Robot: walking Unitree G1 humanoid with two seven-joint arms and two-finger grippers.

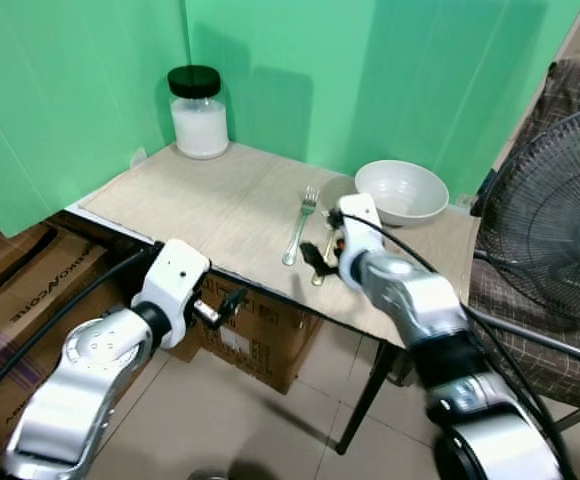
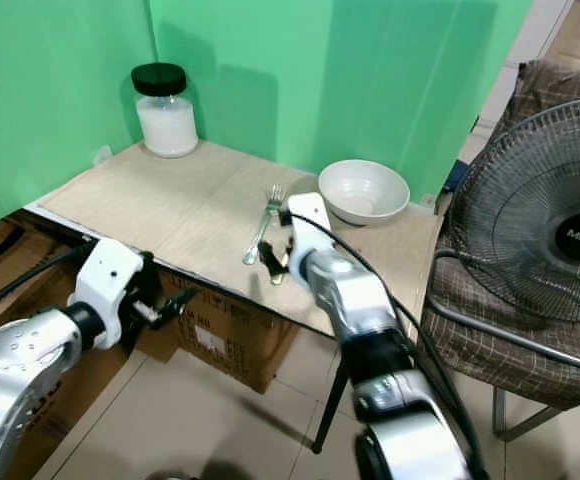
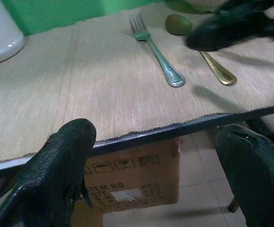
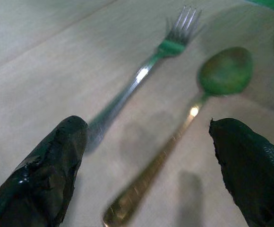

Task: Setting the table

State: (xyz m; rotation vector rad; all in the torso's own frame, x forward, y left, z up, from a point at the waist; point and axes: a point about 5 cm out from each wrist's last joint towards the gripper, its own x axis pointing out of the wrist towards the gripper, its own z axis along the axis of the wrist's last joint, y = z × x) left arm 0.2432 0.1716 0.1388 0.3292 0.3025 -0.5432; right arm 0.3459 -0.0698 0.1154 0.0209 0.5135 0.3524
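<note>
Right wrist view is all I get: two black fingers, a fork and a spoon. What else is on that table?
Observer: A white bowl stands just beyond the spoon, on the robot's right side of the table.
Operator: Anything further away?
Observer: A jar with a black lid and white contents stands in the far left corner, against the green backdrop.
Operator: Where's the other arm?
Observer: The left gripper hangs open just off the table's near edge, in front of cardboard boxes.
</note>
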